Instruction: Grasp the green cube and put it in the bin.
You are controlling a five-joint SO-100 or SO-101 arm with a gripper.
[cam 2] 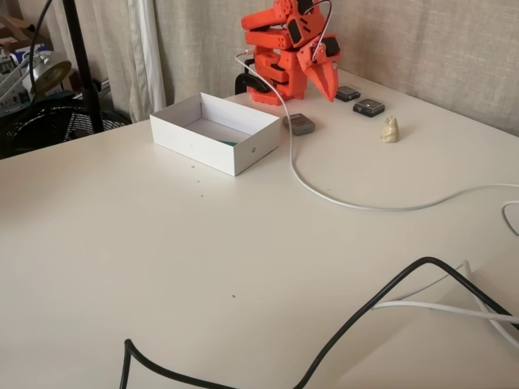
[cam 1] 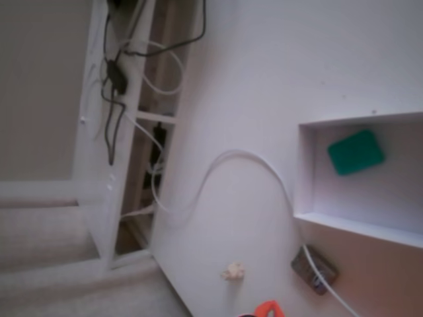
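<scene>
- the tabletop [cam 2: 203,267] carries the white bin [cam 2: 243,158], left of the folded orange arm in a fixed view.
- the green cube [cam 1: 355,152] already lies inside the bin, well apart from the gripper [cam 2: 328,81], which holds nothing.
- i cannot tell how wide its jaws stand; in that view only a green sliver shows.

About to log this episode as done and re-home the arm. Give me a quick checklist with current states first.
1. Green cube inside the bin: ok, lying on its floor.
2. Gripper free of the cube: ok, nothing between its fingers.
3. Gripper clear of the bin: ok, arm folded back behind it.
4. Jaws open or shut: cannot tell.
5. White cable clear of the arm: not ok, runs up to its base.
6. Beige wad undisturbed: ok, apart from the gripper.
</scene>
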